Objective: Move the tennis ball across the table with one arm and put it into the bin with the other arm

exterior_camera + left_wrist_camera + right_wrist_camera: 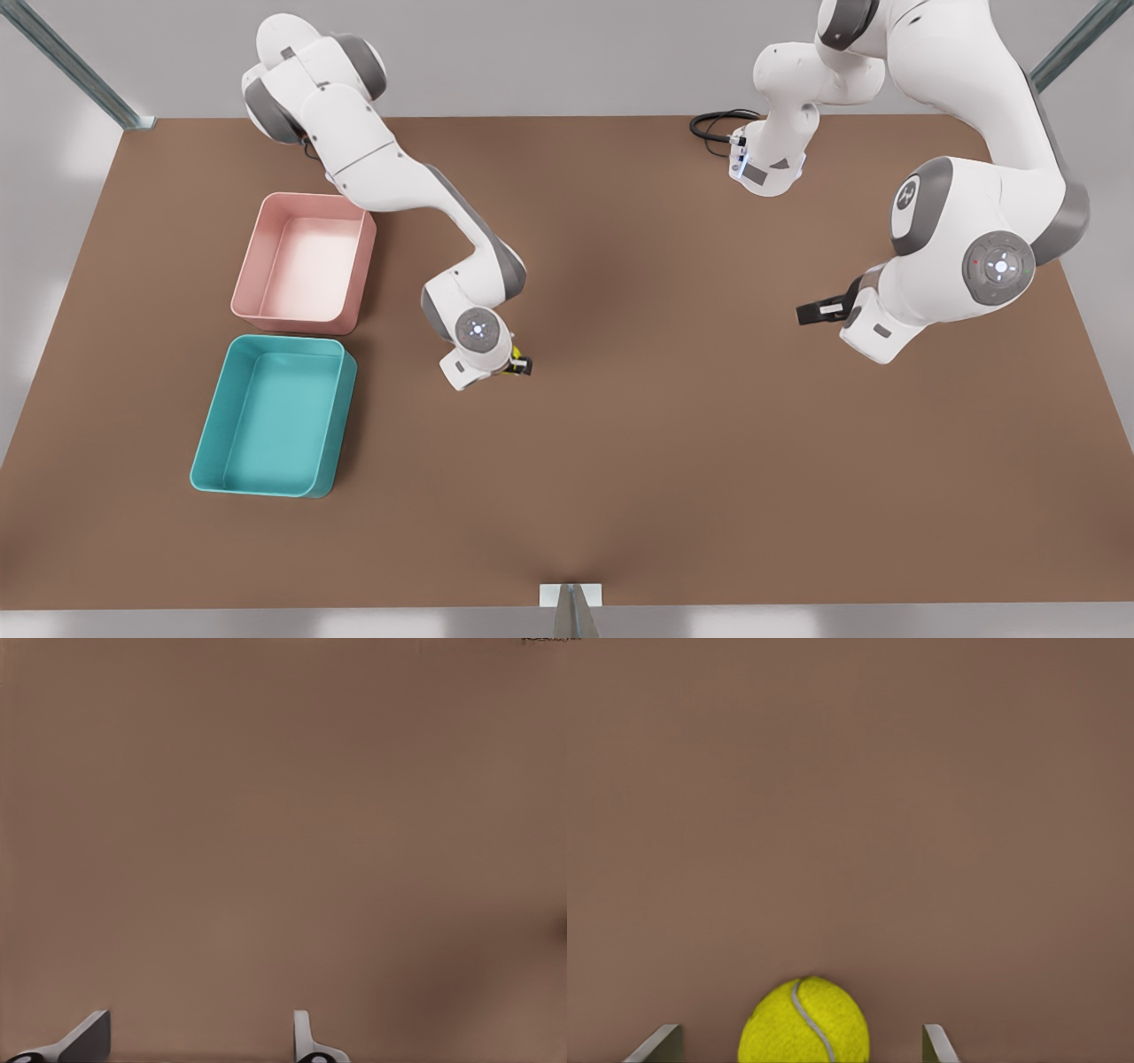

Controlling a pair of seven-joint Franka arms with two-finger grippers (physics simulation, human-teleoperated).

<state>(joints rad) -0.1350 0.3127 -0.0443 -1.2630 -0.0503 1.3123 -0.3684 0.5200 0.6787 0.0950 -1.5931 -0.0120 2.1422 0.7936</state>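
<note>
The yellow-green tennis ball (804,1023) rests on the brown table (664,443), between the fingers of my right gripper (799,1045). The fingers stand apart with gaps on both sides of the ball, so the gripper is open. In the front view this gripper (518,361) is low over the table's middle, with a sliver of the ball (511,355) showing under the wrist. The teal bin (341,425) lies empty at the front view's left, a short way from that gripper. My left gripper (197,1041) is open over bare table, at the front view's right (815,311).
An empty pale pink tray (363,266) sits just behind the teal bin, their walls nearly touching. A black cable (713,124) loops at the table's far edge. Metal frame posts stand at the far corners and the near edge's middle.
</note>
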